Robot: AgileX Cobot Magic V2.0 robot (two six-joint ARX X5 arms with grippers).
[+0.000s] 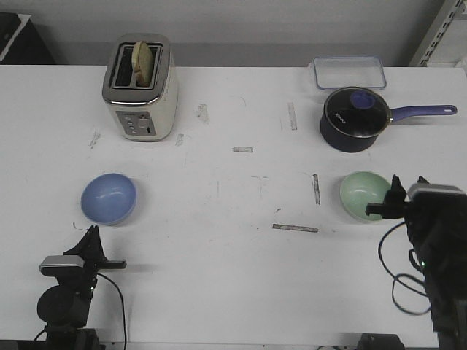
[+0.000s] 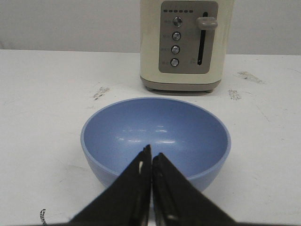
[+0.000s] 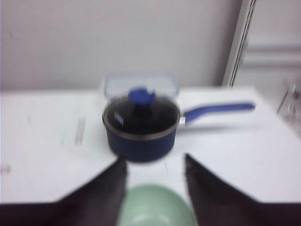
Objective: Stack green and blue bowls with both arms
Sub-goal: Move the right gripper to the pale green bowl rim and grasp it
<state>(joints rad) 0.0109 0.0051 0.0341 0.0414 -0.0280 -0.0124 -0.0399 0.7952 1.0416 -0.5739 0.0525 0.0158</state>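
While the two bowls are well apart on the white table (image 1: pixel 219 240), each one lies just in front of the arm on its own side. The blue bowl (image 1: pixel 108 198) rests on the left part of the table, near the toaster (image 1: pixel 140 87), and the left gripper (image 1: pixel 93 237) is placed just behind it, toward the robot, without touching it. The green bowl (image 1: pixel 365 195) rests on the right part, in front of the navy pot (image 1: pixel 354 120), and the right gripper (image 1: pixel 387 200) is seen at its right side, high above the table, without touching it. A bowl is round, so no long axis has to be matched; only the rim nearest the jaws matters.

In the left wrist view, the left gripper (image 2: pixel 151 157) is shown pressed together, with nothing between its fingers, and the blue bowl (image 2: pixel 155 139) is straight ahead. It is judged that these jaws must be spread before the rim can be taken. In the right wrist view, which is blurred, the right gripper (image 3: pixel 155 162) is shown spread wide, and the green bowl (image 3: pixel 155 207) is seen between and below its fingers. This is not clear from the front view, where the jaws are too small.
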